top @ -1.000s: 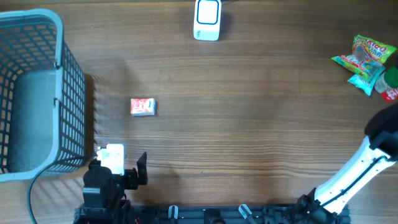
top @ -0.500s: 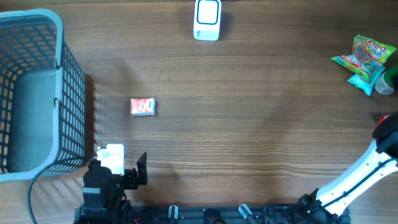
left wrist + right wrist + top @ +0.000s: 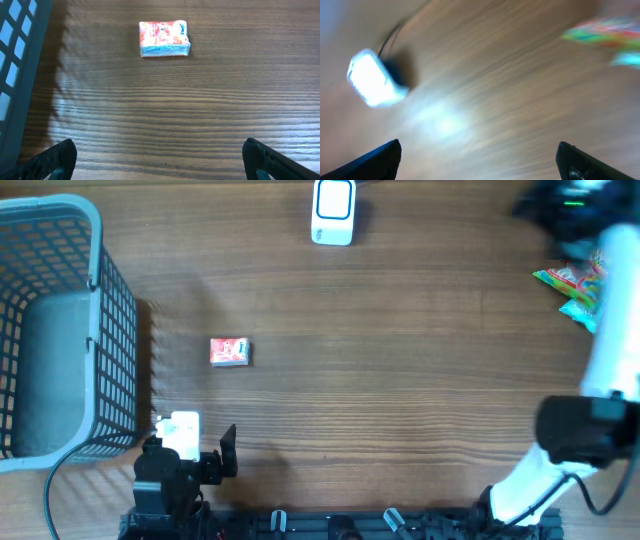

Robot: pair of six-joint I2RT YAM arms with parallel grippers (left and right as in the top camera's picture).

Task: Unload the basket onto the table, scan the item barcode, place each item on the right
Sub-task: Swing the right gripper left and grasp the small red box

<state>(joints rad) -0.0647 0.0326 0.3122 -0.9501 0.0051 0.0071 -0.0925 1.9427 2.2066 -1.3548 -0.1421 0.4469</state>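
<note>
Red-printed film wraps the packet (image 3: 229,351), which lies flat on the wood surface (image 3: 400,400) near the basket (image 3: 60,330) and straight ahead of the left pincer (image 3: 159,155). That pincer stands wide open and empty, a finger at each lower corner of its wrist view. The bags (image 3: 572,282) lie heaped near the right edge, partly under the right arm. The right pincer (image 3: 480,157) is also spread wide with nothing between its fingers, though its view is blurred. The scanner (image 3: 333,210) sits at the far edge, about mid-surface.

Which piece is the item to scan I cannot tell. The packet looks light and soft-sided, its wrap probably slick. A hold across its short sides should leave the broad faces free for the scanner. No barcode shows on the upper face. The bags look floppy and crinkly, and a grip on a seam would likely let them droop.

Bare wood lies open between packet and scanner. The basket wall crowds the packet's left, so coming from above seems safest.
</note>
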